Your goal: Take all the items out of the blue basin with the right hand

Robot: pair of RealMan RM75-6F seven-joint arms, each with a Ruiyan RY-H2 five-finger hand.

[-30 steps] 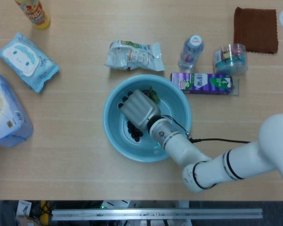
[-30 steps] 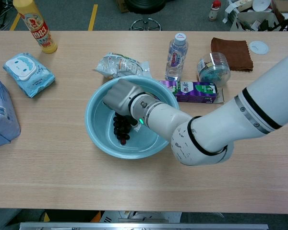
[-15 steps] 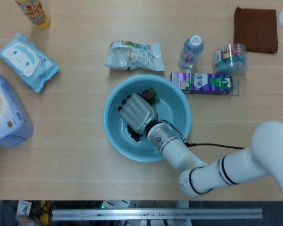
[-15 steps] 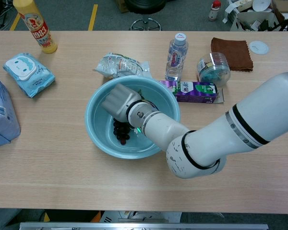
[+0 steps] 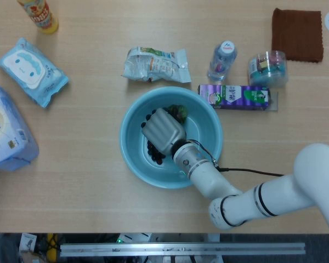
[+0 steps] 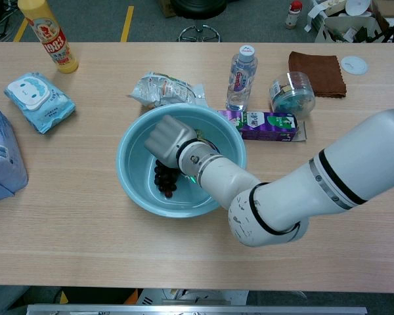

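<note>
Right hand down in the blue basin, reaching for the grapes.

The dark grape bunch [image 6: 165,178] lies on the floor of the blue basin [image 5: 134,159], mid-counter, beside a green-and-dark item [image 5: 179,112]. The right hand [image 5: 162,129] covers the bunch, back upward, fingers curled down; whether it grips yet I cannot tell. Next: secure the grasp, then lift clear of the rim.

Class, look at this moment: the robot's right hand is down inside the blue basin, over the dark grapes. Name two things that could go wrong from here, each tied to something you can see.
1. The right hand covers most of the grapes; a loose bunch might shed berries when lifted.
2. The blue basin could slide or tip if pressed, nudging the purple carton or snack packet beside its rim.
</note>
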